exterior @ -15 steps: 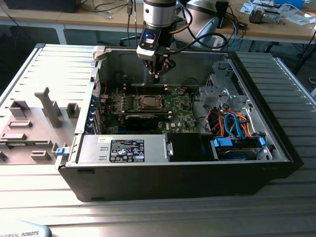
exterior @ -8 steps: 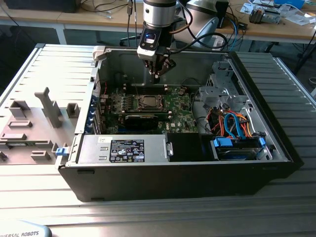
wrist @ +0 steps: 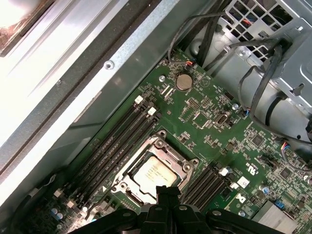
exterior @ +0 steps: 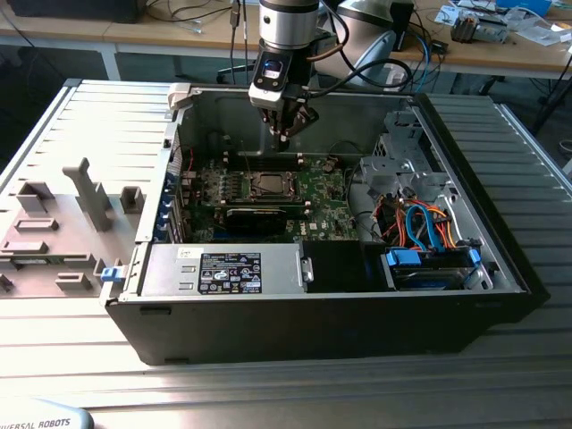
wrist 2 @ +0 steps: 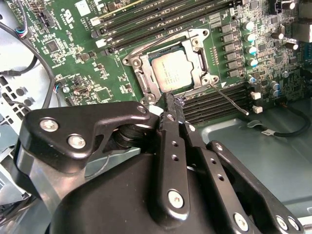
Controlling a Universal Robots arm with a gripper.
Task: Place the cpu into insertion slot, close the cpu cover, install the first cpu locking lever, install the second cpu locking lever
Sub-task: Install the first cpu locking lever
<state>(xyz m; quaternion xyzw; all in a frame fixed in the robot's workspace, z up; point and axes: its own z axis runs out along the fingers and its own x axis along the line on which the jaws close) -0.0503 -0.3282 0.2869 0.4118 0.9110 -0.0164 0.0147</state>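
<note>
In the exterior view, a grey fixture plate [exterior: 54,237] lies at the exterior view's left, beside the open computer case [exterior: 322,326]. The gripper [exterior: 284,134] hangs inside the case above the green motherboard [exterior: 322,192], its fingers drawn together with nothing between them. The insertion slot [exterior: 266,186] lies just below the gripper in that picture.

In the second wrist view, the cpu [wrist 2: 170,73] sits in the slot, silver side up, with the cpu cover [wrist 2: 195,48] flat around it. The fingertips [wrist 2: 170,103] stand just beside the socket's edge, apart from the cpu. A thin locking lever [wrist 2: 231,100] angles outward from one socket corner.

Drive cables [exterior: 424,223] fill the case at the exterior view's right.
</note>
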